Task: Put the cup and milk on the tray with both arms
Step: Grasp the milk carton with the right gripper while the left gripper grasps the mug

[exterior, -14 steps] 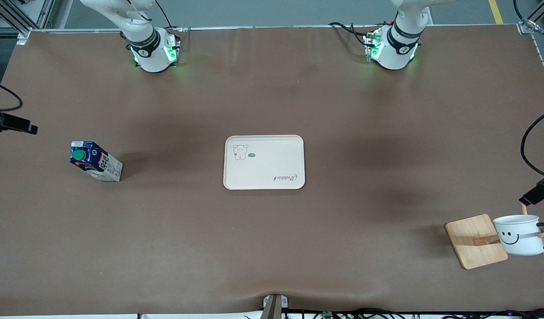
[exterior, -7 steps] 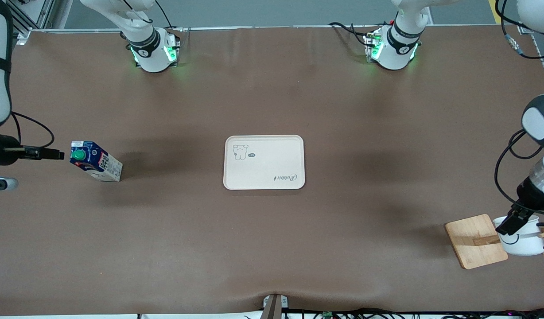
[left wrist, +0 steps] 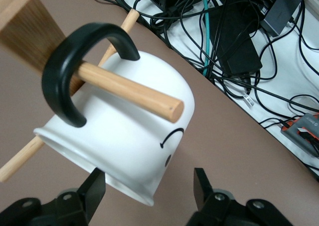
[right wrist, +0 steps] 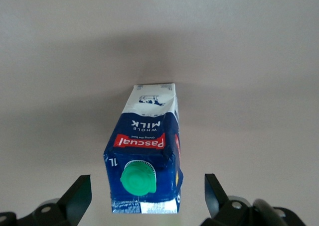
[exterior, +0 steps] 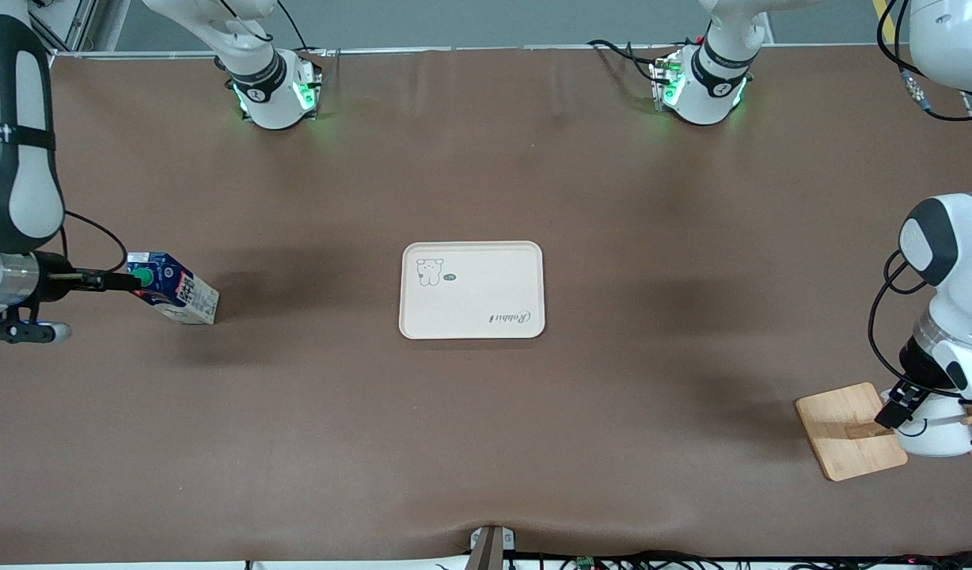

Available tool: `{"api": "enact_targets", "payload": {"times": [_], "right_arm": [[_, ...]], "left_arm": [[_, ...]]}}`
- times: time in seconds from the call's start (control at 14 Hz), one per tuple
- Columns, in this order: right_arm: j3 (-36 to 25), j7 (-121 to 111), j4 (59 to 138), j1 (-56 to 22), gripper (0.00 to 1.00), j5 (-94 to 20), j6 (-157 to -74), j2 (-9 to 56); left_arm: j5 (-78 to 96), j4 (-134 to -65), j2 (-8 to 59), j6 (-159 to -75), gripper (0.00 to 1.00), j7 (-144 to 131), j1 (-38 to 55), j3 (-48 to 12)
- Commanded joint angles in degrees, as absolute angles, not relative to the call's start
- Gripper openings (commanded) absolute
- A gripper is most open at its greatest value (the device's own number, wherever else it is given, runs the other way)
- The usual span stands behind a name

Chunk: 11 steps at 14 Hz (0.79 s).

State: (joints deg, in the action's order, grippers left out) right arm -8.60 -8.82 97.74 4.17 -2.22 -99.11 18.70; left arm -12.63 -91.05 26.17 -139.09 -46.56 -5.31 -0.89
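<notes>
Cup (left wrist: 124, 131) — white, black-handled, smiley-faced — hangs on a wooden peg (left wrist: 127, 90), left hand (left wrist: 149, 196) spread around its rim. Right hand (right wrist: 147, 196) spread around the standing milk (right wrist: 144, 156); tray (exterior: 472, 290) mid-worktop (exterior: 486, 435).

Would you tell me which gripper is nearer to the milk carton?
Right. The right gripper is at the milk carton, straddling its top; the left gripper is at the cup.

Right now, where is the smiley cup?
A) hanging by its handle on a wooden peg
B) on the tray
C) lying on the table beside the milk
A: in the left wrist view the smiley cup hangs by its black handle on the wooden peg.
</notes>
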Motion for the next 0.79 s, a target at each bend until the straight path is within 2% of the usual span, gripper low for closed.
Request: {"api": "enact_targets", "payload": {"times": [0.0, 0.21, 0.36, 0.71], "right_arm": [[-8.00, -9.76, 101.68, 4.83, 1.00, -2.72, -101.42, 17.40], [-7.82, -9.76, 103.09, 4.57, 1.00, -2.99, -102.57, 17.40], [-7.74, -9.76, 103.53, 4.31, 1.00, -3.08, -102.48, 17.31], [-7.73, -9.84, 104.33, 3.95, 1.00, -3.16, -102.57, 17.31]], "left_arm": [[-15.29, -91.85, 26.01, -140.10, 0.60, -47.99, -5.36, -0.88], [-16.61, -91.76, 26.19, -140.10, 0.54, -47.99, -5.36, -0.97], [-16.70, -91.67, 26.19, -140.10, 0.54, -47.81, -5.27, -0.97], [-16.70, -91.58, 26.19, -140.10, 0.40, -47.55, -4.92, -0.97]]}}
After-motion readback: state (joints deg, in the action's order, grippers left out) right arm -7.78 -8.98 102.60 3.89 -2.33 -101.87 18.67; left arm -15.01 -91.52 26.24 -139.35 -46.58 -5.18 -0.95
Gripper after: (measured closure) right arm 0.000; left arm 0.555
